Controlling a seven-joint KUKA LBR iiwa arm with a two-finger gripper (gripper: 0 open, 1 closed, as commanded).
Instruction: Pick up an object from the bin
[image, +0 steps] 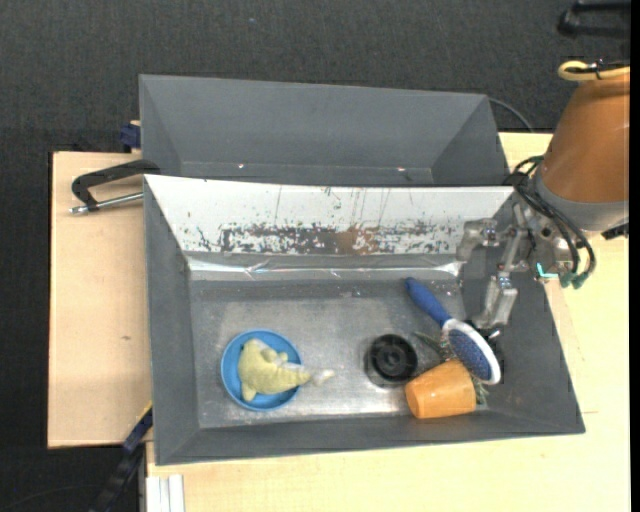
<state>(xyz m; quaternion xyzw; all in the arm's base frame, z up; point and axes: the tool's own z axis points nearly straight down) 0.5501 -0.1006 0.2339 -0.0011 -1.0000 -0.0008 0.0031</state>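
Note:
My gripper (486, 310) hangs at the right side of the bin, open, with nothing between its fingers. Just below it lies a blue brush (470, 350) with a white-rimmed bristle head, its blue handle (428, 300) pointing up and to the left. An orange cup (440, 392) lies on its side against the brush head, near the bin's front wall. A black round piece (391, 357) sits on the floor to the left of the cup.
A blue dish (236, 372) holding a pale yellow-green soft lump (270, 370) rests at the front left of the bin. The arm with its orange cover and cables enters from the upper right.

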